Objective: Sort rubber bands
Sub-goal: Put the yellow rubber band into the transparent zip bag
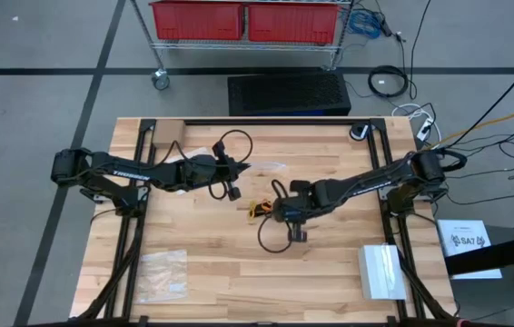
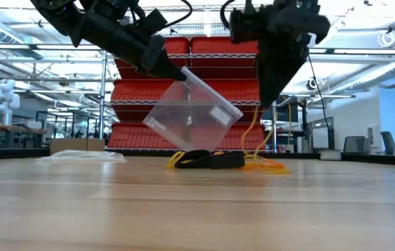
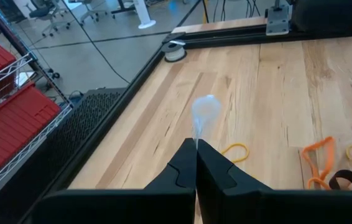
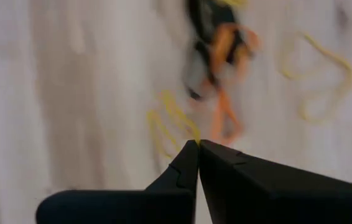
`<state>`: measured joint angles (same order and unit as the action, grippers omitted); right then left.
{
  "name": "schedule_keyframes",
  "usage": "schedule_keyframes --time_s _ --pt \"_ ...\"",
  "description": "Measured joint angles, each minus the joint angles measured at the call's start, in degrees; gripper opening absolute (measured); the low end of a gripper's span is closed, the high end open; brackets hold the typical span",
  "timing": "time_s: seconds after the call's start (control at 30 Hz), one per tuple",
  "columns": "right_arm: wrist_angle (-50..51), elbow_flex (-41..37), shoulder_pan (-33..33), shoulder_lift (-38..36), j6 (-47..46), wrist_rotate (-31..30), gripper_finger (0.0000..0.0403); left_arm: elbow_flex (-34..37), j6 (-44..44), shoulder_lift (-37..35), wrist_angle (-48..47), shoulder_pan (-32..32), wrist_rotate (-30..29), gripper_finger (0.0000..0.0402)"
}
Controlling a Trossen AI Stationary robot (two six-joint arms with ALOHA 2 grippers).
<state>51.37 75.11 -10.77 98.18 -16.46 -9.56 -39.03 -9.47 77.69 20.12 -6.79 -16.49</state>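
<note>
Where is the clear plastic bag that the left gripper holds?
In the low view the clear plastic bag hangs tilted from the left gripper, above the rubber bands at mid-table.

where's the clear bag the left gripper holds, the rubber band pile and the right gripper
clear plastic bag (image 2: 190, 115), low view, middle of its face
rubber bands (image 2: 208, 160), low view, black bands mid-pile
right gripper (image 4: 198, 146), right wrist view, shut fingertips

"SA7" — on white sheet (image 1: 469, 243) beside table (image 1: 330, 282).
</note>
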Motion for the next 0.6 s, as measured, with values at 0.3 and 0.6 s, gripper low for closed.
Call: schedule_keyframes --time_s 0.3,0.6 --pt "0.37 0.00 -0.10 -6.22 -0.53 -4.09 0.0000 -0.01 0.02 0.00 -0.11 0.00 0.00 0.0000" --pt "-6.31 0.00 -0.08 -14.39 4.84 -16.09 0.0000 0.00 0.02 0.00 -0.09 0.00 5.81 0.0000"
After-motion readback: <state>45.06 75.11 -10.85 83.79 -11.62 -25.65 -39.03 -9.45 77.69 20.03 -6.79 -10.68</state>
